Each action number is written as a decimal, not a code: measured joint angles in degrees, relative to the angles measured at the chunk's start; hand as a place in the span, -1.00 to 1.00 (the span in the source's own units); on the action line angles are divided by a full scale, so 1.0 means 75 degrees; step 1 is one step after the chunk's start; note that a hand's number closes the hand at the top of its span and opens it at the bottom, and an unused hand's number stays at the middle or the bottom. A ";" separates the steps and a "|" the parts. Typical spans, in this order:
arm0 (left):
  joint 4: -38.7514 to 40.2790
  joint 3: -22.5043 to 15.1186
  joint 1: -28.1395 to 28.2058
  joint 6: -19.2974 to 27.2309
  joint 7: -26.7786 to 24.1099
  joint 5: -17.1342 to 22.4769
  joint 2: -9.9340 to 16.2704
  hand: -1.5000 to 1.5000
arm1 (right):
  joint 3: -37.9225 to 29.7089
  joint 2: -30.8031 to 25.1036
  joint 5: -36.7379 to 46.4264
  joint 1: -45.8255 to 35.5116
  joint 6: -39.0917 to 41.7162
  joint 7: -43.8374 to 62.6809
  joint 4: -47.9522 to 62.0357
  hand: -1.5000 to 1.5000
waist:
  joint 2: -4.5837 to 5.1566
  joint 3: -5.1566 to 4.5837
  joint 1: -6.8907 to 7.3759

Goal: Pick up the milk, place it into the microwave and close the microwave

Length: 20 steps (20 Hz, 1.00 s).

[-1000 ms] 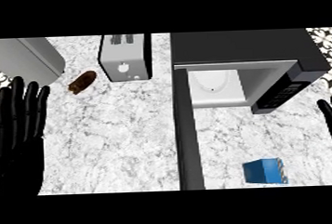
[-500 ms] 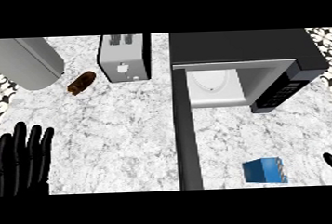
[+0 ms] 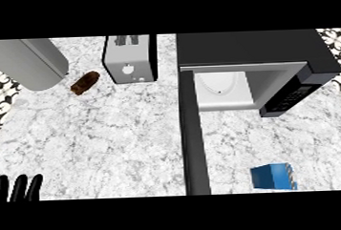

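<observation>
The milk (image 3: 273, 177) is a small blue carton standing on the marble counter at the lower right, beside the open microwave door (image 3: 195, 140). The black microwave (image 3: 252, 49) sits at the upper right, and its white inside (image 3: 225, 88) is exposed. The dark door sticks out toward me as a long vertical strip. Only the straight fingertips of my left hand (image 3: 17, 187) show, at the lower left corner, far from the milk. My right hand is out of the picture.
A silver toaster (image 3: 129, 58) stands at the top middle, left of the microwave. A brown piece of food (image 3: 85, 82) lies to its left. A large grey appliance (image 3: 26, 60) fills the upper left corner. Marble counter (image 3: 111, 143) lies between these.
Both hands have dropped toward the lower edge. The left one now shows only fingertips and the right one has left the view. The milk has not moved.
</observation>
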 measured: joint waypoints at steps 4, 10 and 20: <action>-0.0175 -0.0093 0.0776 -0.0158 -0.0597 0.0107 0.0222 -1.00 | -0.0071 0.0269 0.0136 0.0321 0.0234 -0.0467 0.0068 -1.00 | 0.0013 0.0001 0.0031; -0.0085 0.0132 0.1753 -0.0563 -0.1650 0.0597 0.0537 -1.00 | 0.0038 0.0613 0.0951 0.0103 0.0088 -0.0445 0.0086 -1.00 | 0.0033 0.0000 0.0113; 0.0173 0.0787 0.2856 -0.1315 -0.2957 0.1313 0.0980 -1.00 | 0.0350 0.1005 0.2597 -0.0879 -0.0162 -0.0749 0.1132 -1.00 | 0.0051 0.0005 0.0157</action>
